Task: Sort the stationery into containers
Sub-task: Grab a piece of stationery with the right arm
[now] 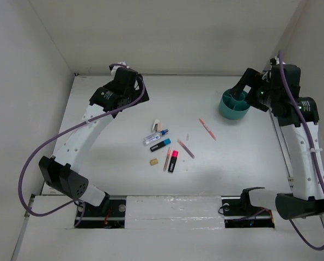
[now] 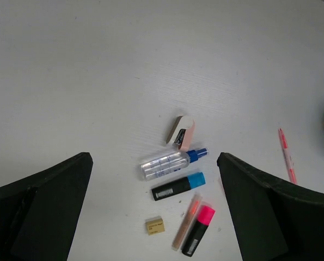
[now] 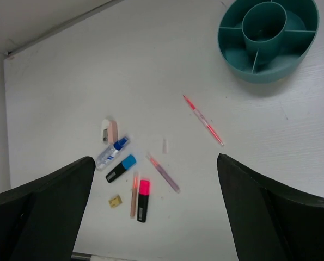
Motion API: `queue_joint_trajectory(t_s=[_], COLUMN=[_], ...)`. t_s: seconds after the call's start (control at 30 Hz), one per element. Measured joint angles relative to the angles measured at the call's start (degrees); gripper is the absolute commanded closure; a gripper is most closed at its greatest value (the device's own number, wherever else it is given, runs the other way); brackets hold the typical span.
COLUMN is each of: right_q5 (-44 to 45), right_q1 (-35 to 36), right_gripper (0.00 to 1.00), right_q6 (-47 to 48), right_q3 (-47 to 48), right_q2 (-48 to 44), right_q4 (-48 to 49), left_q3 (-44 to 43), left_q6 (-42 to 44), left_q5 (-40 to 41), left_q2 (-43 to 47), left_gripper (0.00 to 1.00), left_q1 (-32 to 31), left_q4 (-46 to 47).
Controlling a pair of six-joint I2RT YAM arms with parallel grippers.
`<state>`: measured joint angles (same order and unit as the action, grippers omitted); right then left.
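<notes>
The stationery lies loose mid-table: a white eraser (image 2: 181, 131), a clear blue-capped tube (image 2: 167, 163), a blue-capped highlighter (image 2: 178, 186), a pink-capped highlighter (image 2: 197, 230), a tan block (image 2: 155, 226) and thin salmon pens (image 3: 162, 172) (image 3: 204, 120). The teal divided cup (image 1: 234, 104) stands at the back right with nothing in its compartments (image 3: 235, 55). My left gripper (image 2: 153, 157) hangs open high over the back left of the table. My right gripper (image 3: 155, 159) is open too, raised beside the cup. Neither holds anything.
A tiny pale pen cap (image 3: 164, 145) lies alone between the pens. White walls enclose the table at the back and both sides (image 1: 178, 32). The left arm's purple cable (image 1: 28, 163) loops out over the left edge.
</notes>
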<state>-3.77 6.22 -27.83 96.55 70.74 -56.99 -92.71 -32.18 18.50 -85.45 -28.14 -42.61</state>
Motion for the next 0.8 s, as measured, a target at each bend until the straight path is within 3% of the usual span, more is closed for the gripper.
queue_joint_trajectory(t_s=[0.3,0.57,0.77,0.8], right_q5=[1.7,4.9,5.9,6.3], right_q1=[3.7,9.9,11.1,11.1], right_gripper=[0.00,0.00,0.07,0.12], right_q6=[4.1,6.5,6.8,7.1], right_q3=[-2.5,-7.1,-9.4,-9.4], right_q2=[0.3,9.2,17.7,19.0], right_q4=[-0.5,-2.6,-2.4,-2.4], left_q3=[0.4,-0.1,-0.1,-0.1], left_q6=[2.4,3.5,4.6,4.9], left_q5=[-2.2,-3.5,-4.8,-5.0], left_q2=[3.1,2.6,2.7,2.7], left_gripper=[0.00,0.00,0.00,0.00], left_q1=[0.0,0.0,0.0,0.0], left_q4=[1.4,1.3,1.9,2.1])
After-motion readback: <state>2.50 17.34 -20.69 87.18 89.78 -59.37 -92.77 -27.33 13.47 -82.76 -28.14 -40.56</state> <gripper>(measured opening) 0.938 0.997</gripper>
